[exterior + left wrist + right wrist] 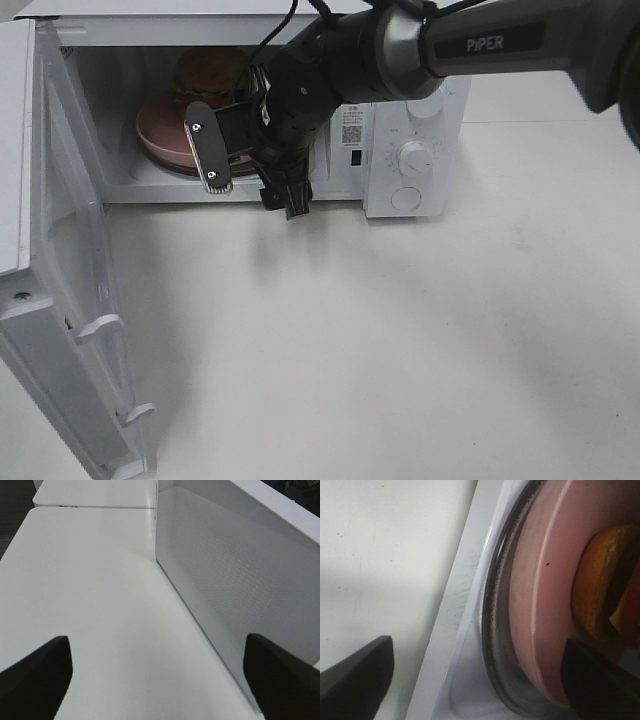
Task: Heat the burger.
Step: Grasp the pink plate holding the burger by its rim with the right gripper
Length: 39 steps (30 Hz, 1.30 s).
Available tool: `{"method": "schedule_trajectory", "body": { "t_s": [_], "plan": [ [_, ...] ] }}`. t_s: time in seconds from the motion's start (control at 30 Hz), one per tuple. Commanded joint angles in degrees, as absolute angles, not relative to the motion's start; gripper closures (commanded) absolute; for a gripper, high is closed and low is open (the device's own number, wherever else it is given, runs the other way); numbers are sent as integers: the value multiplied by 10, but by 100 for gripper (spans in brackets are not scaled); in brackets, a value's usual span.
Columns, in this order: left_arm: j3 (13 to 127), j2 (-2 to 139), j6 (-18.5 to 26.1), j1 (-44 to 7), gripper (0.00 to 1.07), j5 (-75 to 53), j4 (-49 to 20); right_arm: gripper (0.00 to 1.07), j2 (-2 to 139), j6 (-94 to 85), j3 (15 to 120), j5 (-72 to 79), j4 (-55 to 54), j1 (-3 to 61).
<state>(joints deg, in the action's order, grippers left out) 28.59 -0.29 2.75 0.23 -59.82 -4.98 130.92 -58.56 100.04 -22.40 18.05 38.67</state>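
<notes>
Burger (212,68) on pink plate (160,135) already inside microwave (415,150); door (60,300) at 9 o'clock unclosed, heating unstarted. Right gripper (245,175) spread, empty; left gripper (157,672) likewise.

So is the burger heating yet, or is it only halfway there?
Partway. The burger sits on the pink plate inside the microwave. The right gripper is open at the plate's edge, holding nothing. The door is open and the dial looks untouched, so closing and starting remain.

High view overlooks microwave (400,120); right wrist close on plate (540,605), shared.
</notes>
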Motion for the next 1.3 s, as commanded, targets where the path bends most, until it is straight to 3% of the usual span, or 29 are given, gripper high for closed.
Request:
{"method": "schedule_trajectory", "body": {
  "t_s": [0.03,0.5,0.93,1.1,1.13,1.2,1.23,1.27,1.3],
  "plan": [
    [284,-14,26,2,19,-591,-56,23,1333,-582,1036,-242,179,387],
    [284,-14,26,2,19,-591,-56,25,1415,-583,1159,-277,151,382],
    [284,-14,26,2,19,-591,-56,33,1434,-588,1187,-276,132,373],
    [284,-14,26,2,19,-591,-56,46,1434,-587,1188,-277,135,373],
    [284,-14,26,2,19,-591,-56,56,1434,-587,1188,-276,135,373],
    [284,-14,26,2,19,-591,-56,62,1434,-587,1188,-276,135,373],
    [284,-14,26,2,19,-591,-56,72,1434,-587,1188,-276,135,375],
    [284,-14,26,2,19,-591,-56,72,1434,-587,1188,-276,135,375],
    [284,-14,26,2,19,-591,-56,83,1434,-587,1188,-277,135,375]
  ]
}}
